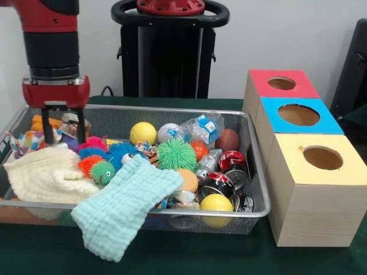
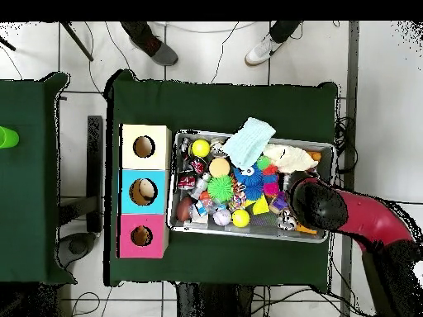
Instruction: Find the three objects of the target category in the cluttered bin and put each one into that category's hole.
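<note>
The gripper point(image 1: 63, 127) hangs over the far left corner of the wire mesh bin point(image 1: 261, 213), its two black fingers point(image 1: 48, 134) wide apart and holding nothing. Nearest, a mint green cloth point(image 1: 122, 206) drapes over the bin's front rim, beside a cream cloth point(image 1: 43, 177). Behind lie two yellow balls point(image 1: 216, 204), several crushed cans point(image 1: 220, 183), a green spiky ball point(image 1: 176, 153) and a baseball point(image 1: 167, 132), all to the gripper's right. Three boxes stand alongside: yellow point(image 1: 319, 189), blue point(image 1: 298, 117), red point(image 1: 281, 85), each with one hole.
</note>
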Robot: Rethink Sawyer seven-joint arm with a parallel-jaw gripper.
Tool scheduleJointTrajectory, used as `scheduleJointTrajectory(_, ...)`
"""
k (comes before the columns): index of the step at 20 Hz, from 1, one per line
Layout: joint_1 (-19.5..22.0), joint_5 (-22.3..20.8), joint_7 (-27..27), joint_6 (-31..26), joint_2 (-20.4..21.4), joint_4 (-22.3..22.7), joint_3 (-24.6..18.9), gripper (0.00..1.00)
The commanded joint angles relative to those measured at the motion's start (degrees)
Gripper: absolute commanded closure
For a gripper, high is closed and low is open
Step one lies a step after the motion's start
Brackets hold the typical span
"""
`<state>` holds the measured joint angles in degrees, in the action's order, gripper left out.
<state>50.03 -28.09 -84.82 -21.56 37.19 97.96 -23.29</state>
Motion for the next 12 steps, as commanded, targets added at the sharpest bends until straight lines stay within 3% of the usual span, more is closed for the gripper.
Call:
scheduleJointTrajectory(1, -8.9, -6.2, -4.0, 4.7, 2.7, 4.3, 0.9, 0.00)
scheduleJointTrajectory(12, -19.4, -3.8, -11.7, 5.2, 7.5, 6.2, 8.5, 0.00)
